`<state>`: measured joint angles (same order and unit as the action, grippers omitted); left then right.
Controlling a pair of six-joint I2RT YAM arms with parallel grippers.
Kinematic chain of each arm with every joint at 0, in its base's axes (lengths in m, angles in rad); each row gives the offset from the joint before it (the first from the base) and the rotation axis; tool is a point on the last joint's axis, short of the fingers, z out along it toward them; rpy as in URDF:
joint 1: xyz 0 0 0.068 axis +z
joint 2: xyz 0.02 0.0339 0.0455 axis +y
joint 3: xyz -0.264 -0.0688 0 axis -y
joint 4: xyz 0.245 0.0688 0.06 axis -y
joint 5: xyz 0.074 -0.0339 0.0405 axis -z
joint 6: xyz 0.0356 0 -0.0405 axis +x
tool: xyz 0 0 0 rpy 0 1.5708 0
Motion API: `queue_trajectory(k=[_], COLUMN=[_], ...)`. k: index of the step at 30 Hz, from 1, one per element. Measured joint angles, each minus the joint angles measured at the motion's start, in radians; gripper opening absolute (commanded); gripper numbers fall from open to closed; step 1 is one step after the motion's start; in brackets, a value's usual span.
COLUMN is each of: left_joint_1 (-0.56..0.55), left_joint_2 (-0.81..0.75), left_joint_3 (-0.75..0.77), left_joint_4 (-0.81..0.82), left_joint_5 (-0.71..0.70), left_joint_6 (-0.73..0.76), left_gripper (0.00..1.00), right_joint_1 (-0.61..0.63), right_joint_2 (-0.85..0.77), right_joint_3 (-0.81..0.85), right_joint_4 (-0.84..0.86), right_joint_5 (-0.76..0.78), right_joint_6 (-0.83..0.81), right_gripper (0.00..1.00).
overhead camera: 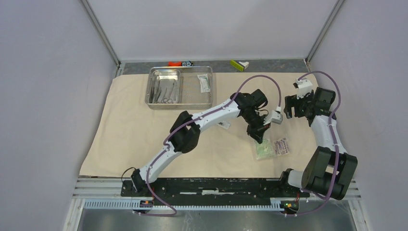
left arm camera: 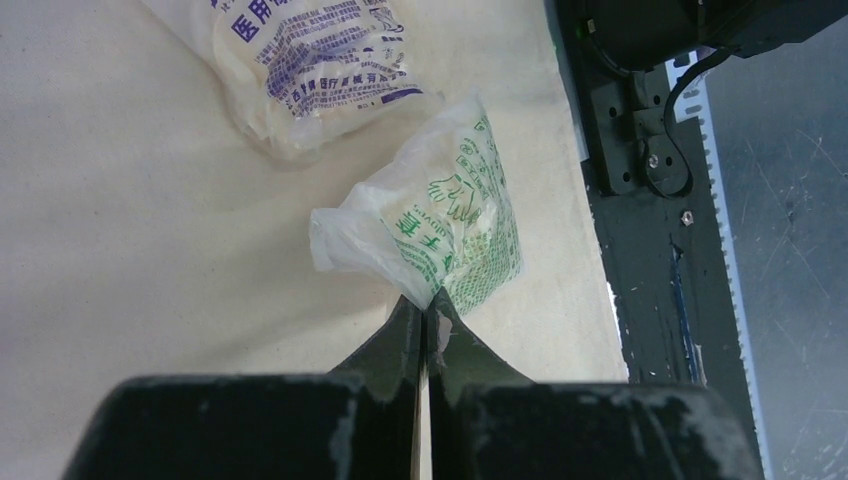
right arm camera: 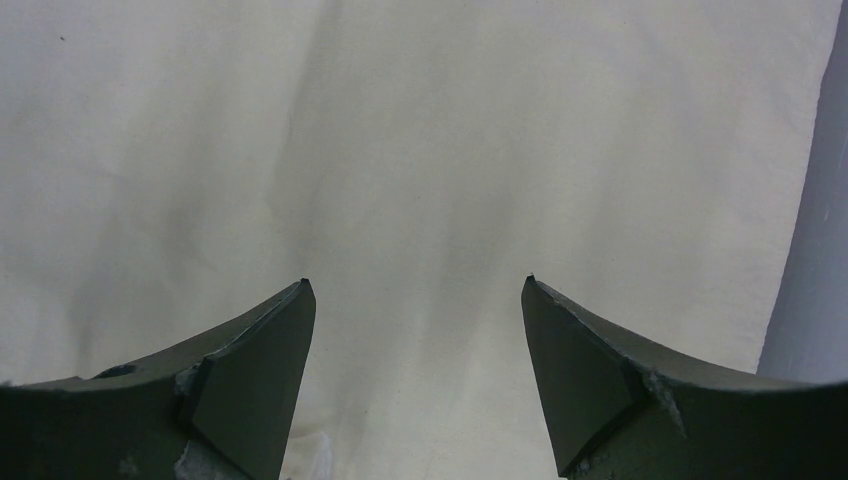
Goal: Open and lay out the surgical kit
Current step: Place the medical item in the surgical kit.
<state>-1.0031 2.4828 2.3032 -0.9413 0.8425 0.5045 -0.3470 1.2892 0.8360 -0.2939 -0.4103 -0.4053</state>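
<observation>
A: Fingers of the left gripper (left arm camera: 428, 310) pressed together, nipping only the near corner of the green-printed packet (left arm camera: 465, 230). It hangs over the cloth wrap (left arm camera: 150, 250) by the front edge, with the purple-printed packet (left arm camera: 310, 60) just beyond.
B: Risk?
A: Thin hold on slick film. Could slip free, or drag onto its neighbour.
B: Right gripper (right arm camera: 415, 285)?
A: Jaws spread wide, holding nothing, bare cloth beneath. Far back: steel tray (overhead camera: 180, 106), metal instruments (overhead camera: 162, 91) and one packet (overhead camera: 204, 83) inside, not laid out.
</observation>
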Motion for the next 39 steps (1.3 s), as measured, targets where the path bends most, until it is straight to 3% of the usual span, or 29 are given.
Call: queue_trajectory(k=[13, 26, 32, 39], left_joint_1=[-0.005, -0.012, -0.016, -0.016], left_joint_2=[0.103, 0.146, 0.157, 0.159], left_joint_3=[0.102, 0.154, 0.168, 0.167], left_joint_4=[-0.017, 0.034, 0.060, 0.063], left_joint_5=[-0.010, -0.068, -0.103, -0.160], left_joint_6=[0.009, 0.002, 0.001, -0.002], left_gripper=[0.03, 0.12, 0.28, 0.61], right_joint_1=[0.000, -0.002, -0.003, -0.007], right_joint_2=[0.000, 0.000, 0.000, 0.000], right_joint_3=[-0.001, -0.001, -0.004, -0.006], right_joint_4=[0.000, 0.000, 0.000, 0.000], right_joint_5=[-0.009, -0.015, -0.015, -0.016], right_joint_6=[-0.001, -0.001, -0.002, -0.003], right_gripper=[0.83, 0.83, 0.83, 0.83])
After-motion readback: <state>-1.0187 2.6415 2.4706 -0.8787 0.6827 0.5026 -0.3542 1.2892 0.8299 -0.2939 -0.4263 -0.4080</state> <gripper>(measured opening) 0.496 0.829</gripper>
